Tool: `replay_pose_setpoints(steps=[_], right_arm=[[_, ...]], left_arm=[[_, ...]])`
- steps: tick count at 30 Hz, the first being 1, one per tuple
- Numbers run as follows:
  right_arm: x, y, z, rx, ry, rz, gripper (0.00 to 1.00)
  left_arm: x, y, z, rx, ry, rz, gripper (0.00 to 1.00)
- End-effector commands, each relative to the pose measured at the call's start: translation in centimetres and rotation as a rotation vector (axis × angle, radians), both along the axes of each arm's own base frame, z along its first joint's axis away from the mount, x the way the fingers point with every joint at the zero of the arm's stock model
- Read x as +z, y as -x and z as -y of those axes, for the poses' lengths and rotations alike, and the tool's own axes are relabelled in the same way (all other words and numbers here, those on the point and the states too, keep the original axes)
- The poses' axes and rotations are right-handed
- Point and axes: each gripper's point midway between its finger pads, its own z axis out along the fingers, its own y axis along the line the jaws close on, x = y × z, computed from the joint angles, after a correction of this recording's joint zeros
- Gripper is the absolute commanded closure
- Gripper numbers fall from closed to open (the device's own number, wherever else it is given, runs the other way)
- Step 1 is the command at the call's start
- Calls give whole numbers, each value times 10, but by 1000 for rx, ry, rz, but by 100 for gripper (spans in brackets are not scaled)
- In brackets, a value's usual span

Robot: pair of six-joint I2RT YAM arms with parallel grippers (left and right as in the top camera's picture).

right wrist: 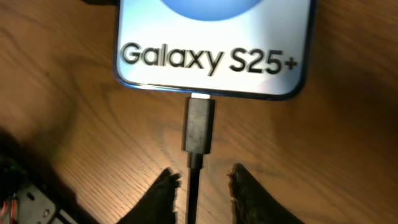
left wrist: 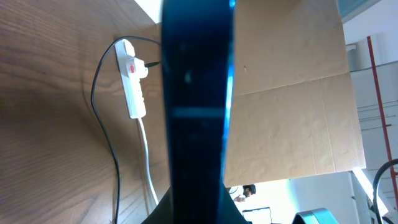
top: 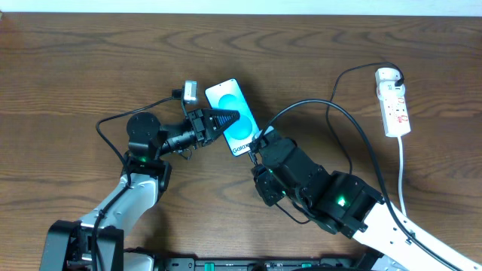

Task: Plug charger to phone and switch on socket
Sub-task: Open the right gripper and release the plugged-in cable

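The phone is held slanted above the table's middle, its blue screen up and its white "Galaxy S25+" band towards my right arm. My left gripper is shut on the phone from the left; in the left wrist view the phone's dark edge fills the middle. The charger's black plug tip sits in the phone's bottom port. My right gripper is open, a finger on each side of the thin black cable and a gap on the right. The cable loops to the white socket at the far right.
The socket's white cord runs down the right side, close to my right arm. The left wrist view shows the socket and both cords on the wood, with a brown cardboard panel behind.
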Motion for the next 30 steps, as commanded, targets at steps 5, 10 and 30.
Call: replay_pose_setpoints(steps=[5,10,30], right_arm=[[-3,-7,-4,-25,17,16,92],[10,-16,-16,-26,-47,64,99],[30,-20,-19,-25,-112,113,79]], left_arm=[[6,0,-1,6,-1,36,92],[6,6,2,-32,-9,58,93],[11,8,2,-46,-8,106,93]])
